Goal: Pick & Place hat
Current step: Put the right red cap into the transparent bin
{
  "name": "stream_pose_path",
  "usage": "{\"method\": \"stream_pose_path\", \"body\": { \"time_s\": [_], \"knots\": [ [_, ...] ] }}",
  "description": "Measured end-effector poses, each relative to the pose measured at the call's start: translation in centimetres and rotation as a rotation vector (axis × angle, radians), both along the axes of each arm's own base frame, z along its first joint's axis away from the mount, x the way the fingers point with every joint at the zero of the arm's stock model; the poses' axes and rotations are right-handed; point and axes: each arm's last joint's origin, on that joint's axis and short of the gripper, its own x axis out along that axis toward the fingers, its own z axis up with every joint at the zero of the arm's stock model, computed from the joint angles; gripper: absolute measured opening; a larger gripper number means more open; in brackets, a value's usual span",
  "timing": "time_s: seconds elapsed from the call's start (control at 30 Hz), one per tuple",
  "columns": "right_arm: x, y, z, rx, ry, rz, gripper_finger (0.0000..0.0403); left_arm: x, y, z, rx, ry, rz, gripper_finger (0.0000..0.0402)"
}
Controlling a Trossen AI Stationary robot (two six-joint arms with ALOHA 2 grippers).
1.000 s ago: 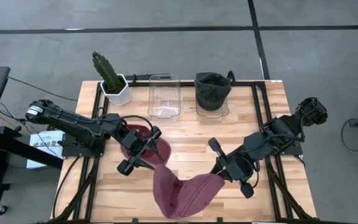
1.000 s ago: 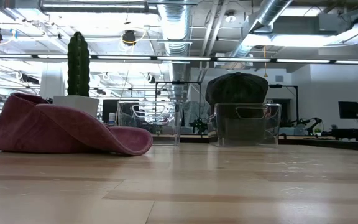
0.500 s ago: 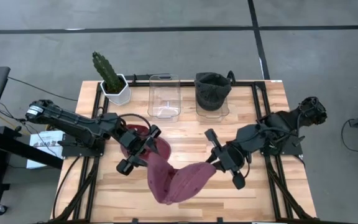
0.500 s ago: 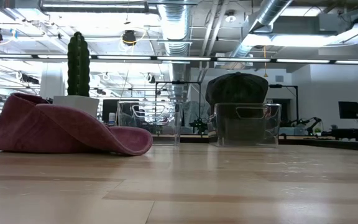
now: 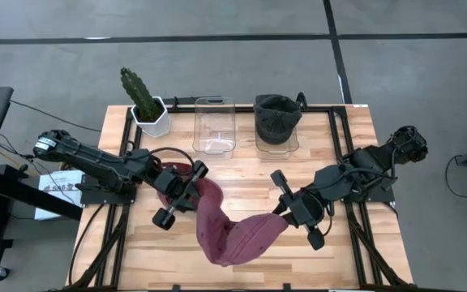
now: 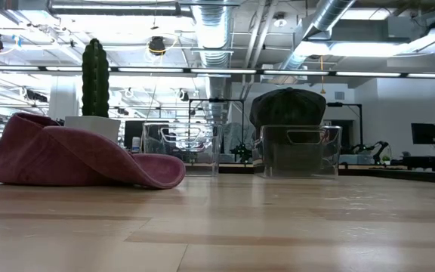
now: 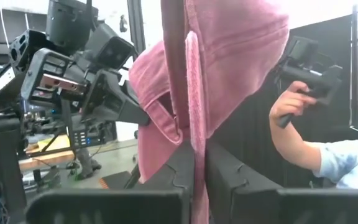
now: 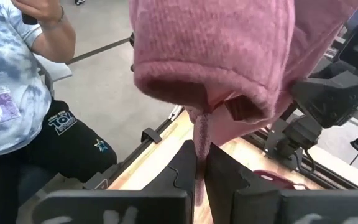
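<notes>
Two grippers, your left gripper (image 5: 191,193) and right gripper (image 5: 286,212), clamp opposite edges of the pink knit hat (image 5: 233,231) above the table (image 5: 242,174), jaws closed on fabric

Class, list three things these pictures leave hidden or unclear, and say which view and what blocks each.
1. High view: second pink hat, mostly under the left claw.
2. Low view: dark hat, lower half blurred behind its clear bin.
3. Right wrist view: person, head cut off by the edge.

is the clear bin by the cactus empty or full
Empty: from above, the clear bin shows only its bare bottom; the bin beside it holds a dark hat.
</notes>
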Motion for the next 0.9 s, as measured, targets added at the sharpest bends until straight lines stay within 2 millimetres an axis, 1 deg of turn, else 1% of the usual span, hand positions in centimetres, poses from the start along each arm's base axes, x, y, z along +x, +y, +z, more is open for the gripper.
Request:
{"method": "stream_pose_path", "body": {
  "time_s": [0.13,0.23,0.43,0.5,0.6,0.67,0.77,0.9],
  "knots": [
    [0.1,-0.1,0.0,-0.006,-0.003,-0.017,0.001,-0.1,-0.3,0.0,-0.004,-0.003,0.0,0.0015],
    [0.1,-0.2,0.0,0.0,0.003,-0.035,0.0021,-0.1,-0.3,0.1,-0.007,-0.008,0.003,0.0014],
    [0.4,-0.8,-0.4,0.046,0.051,-0.196,0.0089,-0.1,0.3,0.3,-0.017,-0.016,0.054,0.0014],
    [0.6,-0.8,-0.9,0.046,0.074,-0.238,0.0116,-0.3,0.8,0.5,-0.02,-0.017,0.067,0.0016],
    [0.7,-0.8,-1.7,0.012,0.114,-0.267,0.0156,-0.8,1.7,1.1,-0.027,-0.024,0.093,0.0017],
    [0.7,-0.9,-1.7,0.014,0.118,-0.27,0.0179,-1.2,2.4,1.3,-0.021,-0.007,0.115,0.0015],
    [0.5,-0.9,-1.5,0.023,0.115,-0.273,0.0203,-1.8,3.5,1.6,-0.024,0.028,0.146,0.0014],
    [-0.3,-1.4,-0.8,0.043,0.102,-0.307,0.0218,-2.2,4.3,1.8,-0.043,0.053,0.163,0.0015]
  ]
}}
